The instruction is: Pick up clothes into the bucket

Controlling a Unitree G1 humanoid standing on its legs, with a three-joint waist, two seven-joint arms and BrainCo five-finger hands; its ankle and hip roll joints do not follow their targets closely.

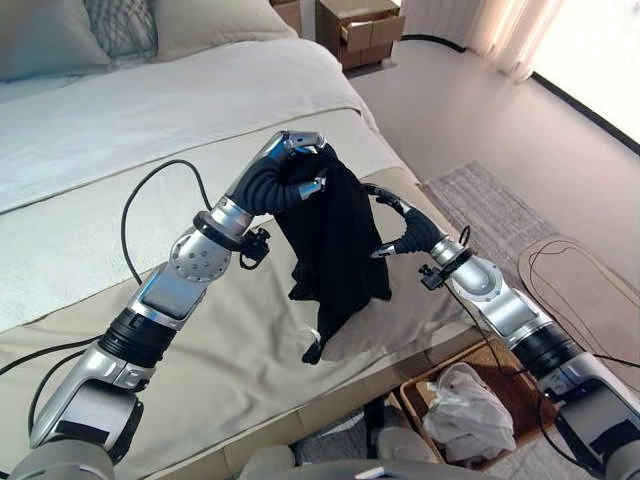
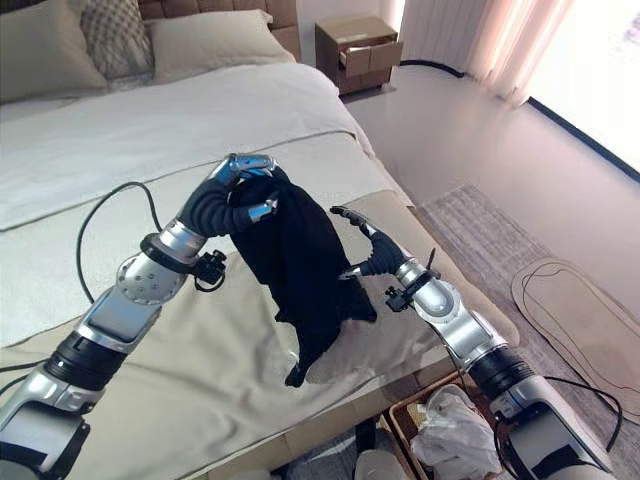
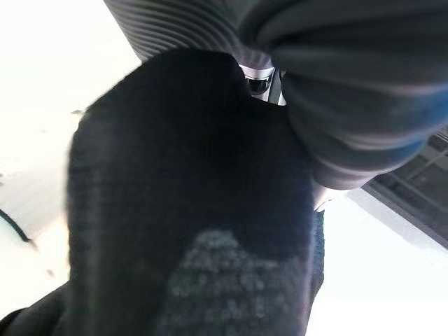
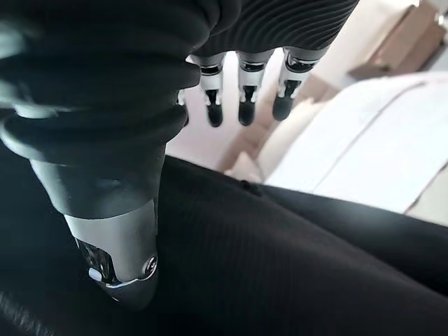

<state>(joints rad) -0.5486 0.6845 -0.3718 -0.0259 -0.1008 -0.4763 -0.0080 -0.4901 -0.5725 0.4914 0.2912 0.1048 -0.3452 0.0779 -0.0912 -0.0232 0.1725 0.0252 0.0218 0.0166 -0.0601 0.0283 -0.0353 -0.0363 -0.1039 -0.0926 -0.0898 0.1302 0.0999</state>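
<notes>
My left hand [image 1: 290, 160] is pinching the top of a black garment [image 1: 335, 240], dangling limp and light above the bed [image 1: 150, 110]. My right hand [image 2: 365, 245], fingers spread, is hovering at its 3 o'clock; bunching the middle looks safest before the basket [image 1: 505, 385].

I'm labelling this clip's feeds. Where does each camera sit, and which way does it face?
Left eye, right eye: on the head, looking down at the bed; both arms show, the left hand holding up the black garment.
Left wrist: on that wrist, against the garment.
Right wrist: along the right hand, open fingers above the garment.
All share the garment.
</notes>
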